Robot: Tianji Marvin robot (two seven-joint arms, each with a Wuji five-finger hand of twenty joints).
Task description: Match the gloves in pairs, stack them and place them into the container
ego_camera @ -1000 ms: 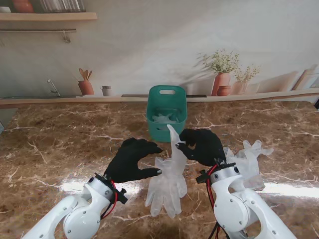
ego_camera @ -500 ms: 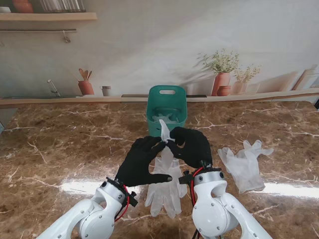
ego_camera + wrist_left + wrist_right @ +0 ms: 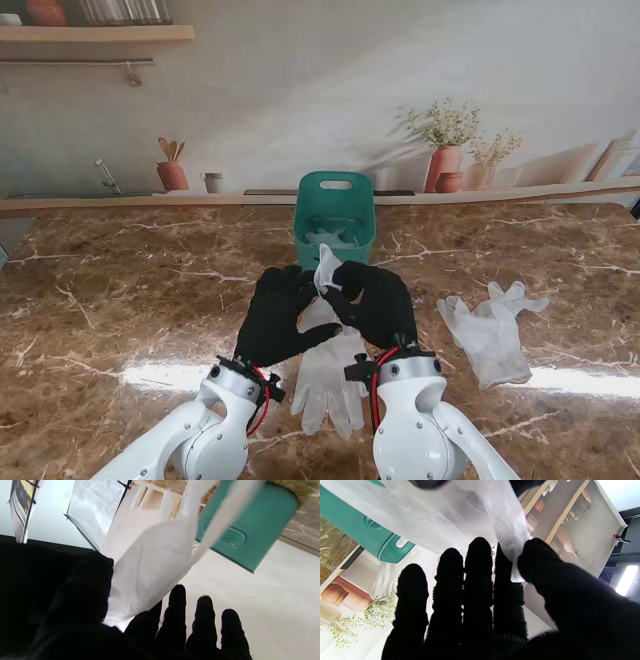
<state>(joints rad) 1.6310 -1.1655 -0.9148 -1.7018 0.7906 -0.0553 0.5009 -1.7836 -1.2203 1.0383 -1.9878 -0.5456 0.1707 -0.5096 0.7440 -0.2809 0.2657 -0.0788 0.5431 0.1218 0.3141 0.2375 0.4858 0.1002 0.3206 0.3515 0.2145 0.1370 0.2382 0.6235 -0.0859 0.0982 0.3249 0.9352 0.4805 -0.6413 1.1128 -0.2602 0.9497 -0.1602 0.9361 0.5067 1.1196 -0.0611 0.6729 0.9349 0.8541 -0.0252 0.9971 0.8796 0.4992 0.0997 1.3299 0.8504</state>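
Note:
A translucent white glove stack (image 3: 330, 375) is lifted at its cuff, with its fingers trailing on the marble nearer to me. My right hand (image 3: 375, 300) pinches the cuff between thumb and index finger (image 3: 515, 562). My left hand (image 3: 280, 318) meets it from the left, and the glove (image 3: 150, 567) runs down between its thumb and fingers. Just beyond both hands stands the teal container (image 3: 335, 215), which holds pale gloves (image 3: 330, 238). Another pair of clear gloves (image 3: 490, 325) lies flat on the table to the right.
The marble table (image 3: 120, 290) stretches wide on both sides. A wall backdrop with a printed shelf and plant pots (image 3: 445, 160) rises right behind the container. The container's handle slot (image 3: 232, 536) faces my hands.
Both hands drew together in front of the container. The right hand carried the cuff leftward, uncovering the pair on the right. The left hand moved level toward the glove.

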